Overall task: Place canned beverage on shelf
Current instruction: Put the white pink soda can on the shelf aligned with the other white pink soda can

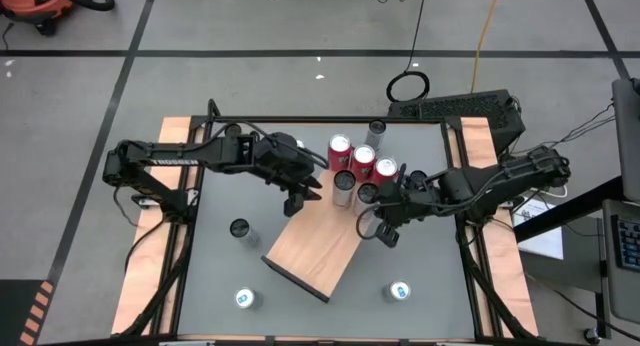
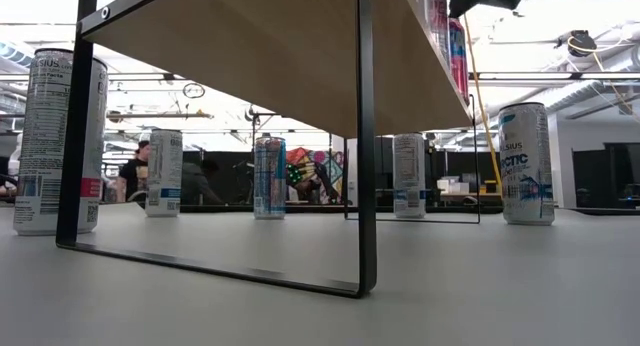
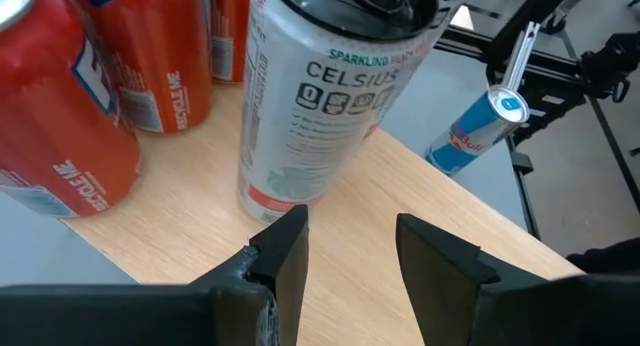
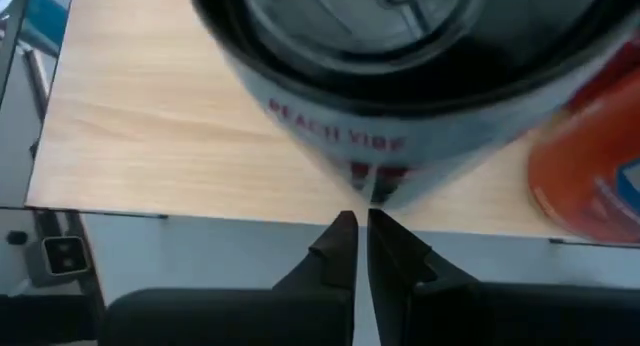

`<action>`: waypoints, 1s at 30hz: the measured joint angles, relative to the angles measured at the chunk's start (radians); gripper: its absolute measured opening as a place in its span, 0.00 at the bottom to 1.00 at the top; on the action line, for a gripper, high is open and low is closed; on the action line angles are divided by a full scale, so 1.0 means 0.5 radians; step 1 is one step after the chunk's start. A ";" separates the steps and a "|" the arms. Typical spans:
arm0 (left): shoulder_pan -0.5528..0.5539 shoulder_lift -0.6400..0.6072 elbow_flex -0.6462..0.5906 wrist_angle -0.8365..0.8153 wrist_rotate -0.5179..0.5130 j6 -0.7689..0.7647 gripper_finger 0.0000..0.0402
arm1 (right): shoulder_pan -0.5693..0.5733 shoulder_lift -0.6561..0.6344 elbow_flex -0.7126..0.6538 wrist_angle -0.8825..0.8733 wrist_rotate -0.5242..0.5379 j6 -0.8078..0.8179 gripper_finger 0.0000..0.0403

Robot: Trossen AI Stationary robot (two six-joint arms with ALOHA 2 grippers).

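Cans of glossy aluminium, red (image 1: 340,147) and silver (image 1: 344,189), crowd the far end of the pale, grained wooden shelf (image 1: 315,248) on the grey worktop (image 1: 420,246). Left pincer (image 1: 302,202) hovers released over the board; right pincer (image 1: 375,229) is clenched empty beside the black-topped can (image 1: 367,194).

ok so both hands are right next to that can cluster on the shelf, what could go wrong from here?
1. The right hand, shut and empty, sits close under a dark-topped can at the shelf edge; a nudge could tip it off.
2. The left hand is open just short of the Celsius can, with red cans crowded beside it; withdrawing carelessly could topple several.
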 joint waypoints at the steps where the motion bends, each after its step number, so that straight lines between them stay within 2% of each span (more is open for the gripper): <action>1: -0.002 0.000 0.000 -0.007 0.000 0.002 0.38 | 0.000 0.000 0.000 -0.016 -0.021 0.010 0.00; 7: -0.011 0.000 0.000 -0.027 -0.001 0.003 0.38 | -0.008 0.000 0.000 -0.166 -0.016 0.069 0.00; 16: -0.011 0.000 0.000 -0.030 -0.001 0.012 0.38 | -0.090 0.000 0.000 -0.110 -0.008 0.015 0.00; 30: -0.011 0.000 0.000 -0.033 -0.015 0.080 0.38 | -0.093 0.000 0.001 -0.031 0.031 -0.096 0.00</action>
